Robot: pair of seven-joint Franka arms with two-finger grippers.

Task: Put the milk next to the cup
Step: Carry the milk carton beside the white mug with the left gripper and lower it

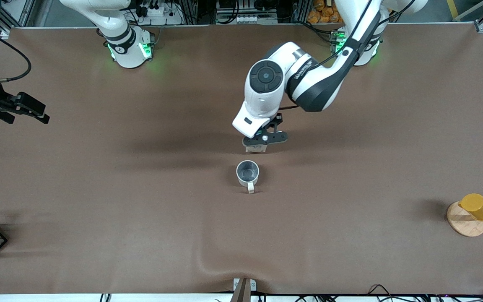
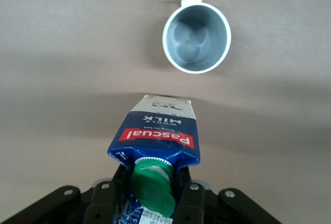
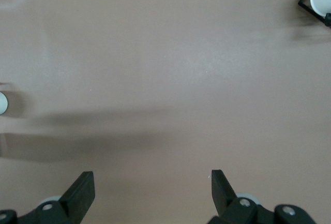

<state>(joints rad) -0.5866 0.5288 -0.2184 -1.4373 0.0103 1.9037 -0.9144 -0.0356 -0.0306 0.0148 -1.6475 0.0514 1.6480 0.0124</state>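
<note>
The milk (image 1: 255,148), gripped in the left gripper (image 1: 262,140), sits mid-table just beside the cup (image 1: 247,172) and farther from the front camera than it, while the right gripper (image 1: 23,110) hangs wide apart over the right arm's end of the table (image 1: 141,218).

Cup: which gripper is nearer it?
Left. Left gripper, shut on the milk, is just beside the cup; right gripper waits, open, at the table's right-arm end.
</note>
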